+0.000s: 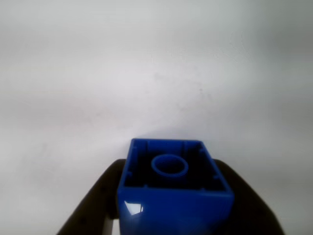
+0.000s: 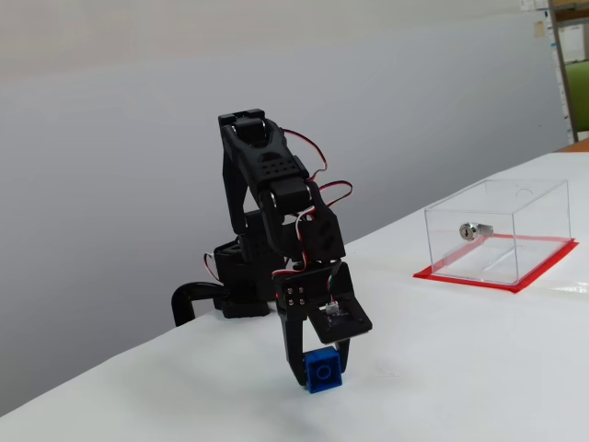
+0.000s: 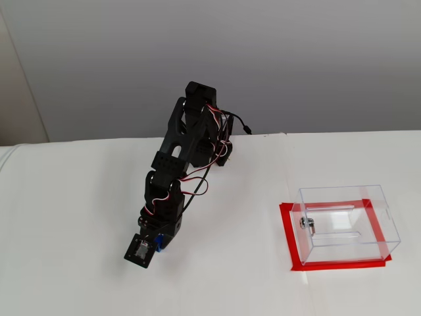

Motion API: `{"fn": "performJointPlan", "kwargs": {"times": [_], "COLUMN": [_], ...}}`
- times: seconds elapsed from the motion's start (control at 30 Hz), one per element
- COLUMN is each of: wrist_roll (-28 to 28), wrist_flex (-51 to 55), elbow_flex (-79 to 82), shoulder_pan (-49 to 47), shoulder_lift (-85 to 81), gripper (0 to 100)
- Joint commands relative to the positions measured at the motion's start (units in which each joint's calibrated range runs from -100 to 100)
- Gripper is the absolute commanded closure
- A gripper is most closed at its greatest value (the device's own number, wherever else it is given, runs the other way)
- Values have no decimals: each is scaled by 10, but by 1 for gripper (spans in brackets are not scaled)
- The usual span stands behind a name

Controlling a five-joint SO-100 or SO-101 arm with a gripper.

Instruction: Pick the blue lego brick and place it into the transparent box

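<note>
The blue lego brick (image 1: 173, 196) sits between my two dark fingers, its hollow underside towards the wrist camera. My gripper (image 2: 322, 368) is shut on it, low at the white table; I cannot tell whether the brick touches the surface. In a fixed view from above, only a sliver of the brick (image 3: 162, 243) shows under the gripper (image 3: 158, 246). The transparent box (image 2: 525, 221) stands well to the right, on a red base edge (image 2: 460, 278), with a silver fitting (image 2: 469, 230) on one wall. It also shows, open at the top, in the other fixed view (image 3: 348, 237).
The arm's black base (image 2: 244, 285) stands at the table's back edge (image 3: 99, 141), against a grey wall. White tabletop (image 3: 230, 263) lies between the gripper and the box. Shelving (image 2: 571, 55) shows at the far right.
</note>
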Motion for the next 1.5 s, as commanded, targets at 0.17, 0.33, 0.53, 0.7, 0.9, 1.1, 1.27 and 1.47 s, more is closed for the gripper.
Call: {"fn": "performJointPlan", "kwargs": {"times": [0.17,0.33,0.53,0.7,0.9,1.1,1.27,1.47], "wrist_roll": [-2,-1,-1,-1,-1,-5,-3,-5], "wrist_flex": [-6,-6,-6,-6,-6,-6,-6,-6], "elbow_flex": [-58,-57,-54,-56,-58,-53,-53,-52], "shoulder_pan": [-20,-35,-61,-92,-140,-198,-268,-363], "shoulder_lift": [-63,-121,-191,-248,-311,-365,-405,-444], "gripper": [87,87,87,87,87,87,87,87]}}
